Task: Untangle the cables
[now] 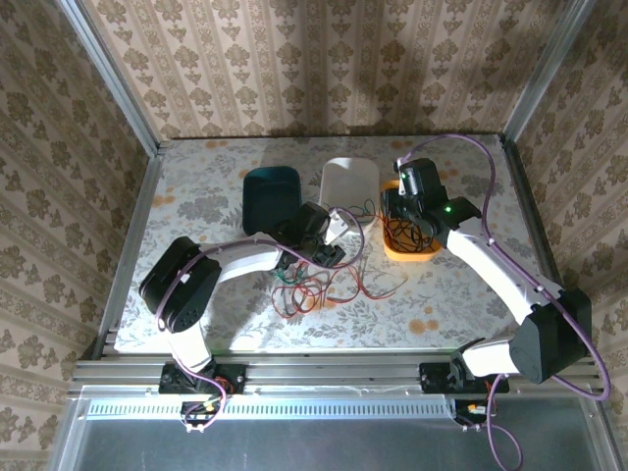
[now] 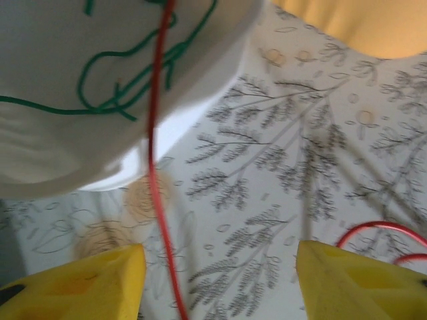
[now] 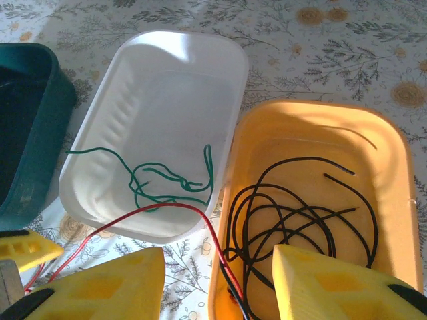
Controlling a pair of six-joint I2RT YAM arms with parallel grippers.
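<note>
Table (image 1: 196, 186) with a floral cloth, patterned walls on three sides.

Left arm (image 1: 235, 263) reaches from its base toward the middle of the table. Right arm (image 1: 496, 260) curves in from the right, its wrist over the orange tray.

Three trays in a row at the far middle: dark teal tray (image 1: 270, 196) on the left, white tray (image 3: 107, 133) in the centre, orange tray (image 3: 313, 127) on the right. The white and orange ones sit just beside each other.

Left claw (image 2: 217, 267) – released, yellow fingers well apart, hovering low at the near edge of the white tray. A red wire (image 3: 167, 207) hangs down between the fingers, nearer the left one, and is not pinched.

Right claw (image 3: 219, 260) – fingers apart, above the near ends of the white and orange trays. The red wire and a black strand pass between them; no finger visibly presses on either.

Cables (image 1: 314, 289): a loose tangle of red and green lies on the cloth, near the left claw and in front of the trays.
Green wire (image 3: 167, 183) is looped on the floor of the white tray.
Black wire (image 3: 293, 213) is coiled in the orange tray.
The red wire arcs over the near rim of the white tray and dips toward the orange tray's near corner.
</note>
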